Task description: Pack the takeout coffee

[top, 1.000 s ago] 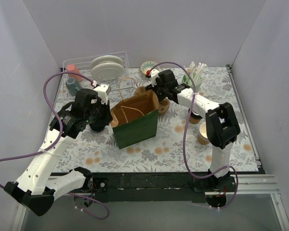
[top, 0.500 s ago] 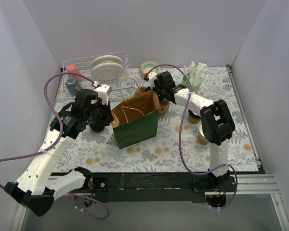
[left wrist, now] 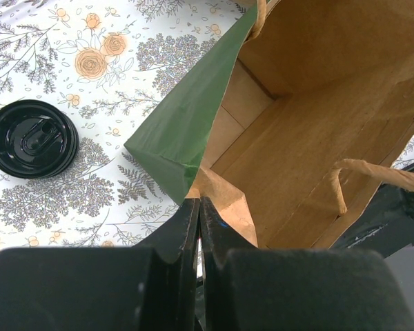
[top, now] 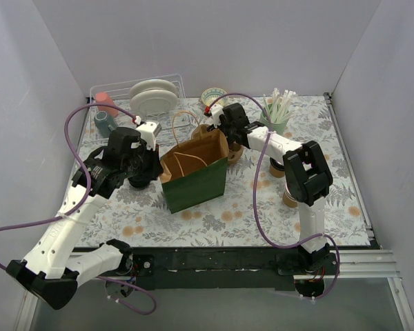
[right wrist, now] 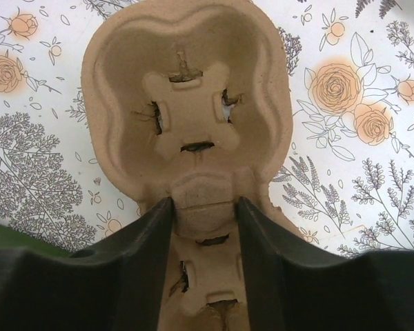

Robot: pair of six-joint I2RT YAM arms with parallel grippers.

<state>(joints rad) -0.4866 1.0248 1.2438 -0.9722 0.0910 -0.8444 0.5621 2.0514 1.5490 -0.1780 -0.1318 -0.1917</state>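
The takeout coffee point(left wrist: 32, 138) shows in the left wrist view as a round black lid seen from above, standing on the floral cloth left of the bag. In the top view my left arm hides most of it. My left gripper point(left wrist: 199, 200) point(top: 155, 161) is shut on the near left rim of the green paper bag point(top: 195, 181), whose brown inside point(left wrist: 310, 124) stands open and empty. Behind the bag my right gripper point(right wrist: 204, 203) point(top: 219, 129) is shut on the middle ridge of the moulded cardboard cup carrier point(right wrist: 190, 103), with both fingers pressed against its sides.
A wire dish rack point(top: 167, 84) with a plate, a red cup and a blue cup stands at the back left. A small bowl point(top: 212, 96) and a green cup of white utensils point(top: 279, 116) sit at the back. Two paper cups point(top: 290, 195) stand by the right arm.
My right gripper's fingers have narrowed onto the carrier's ridge, and the right arm's elbow has swung in to the left. The left arm and the bag have not moved.
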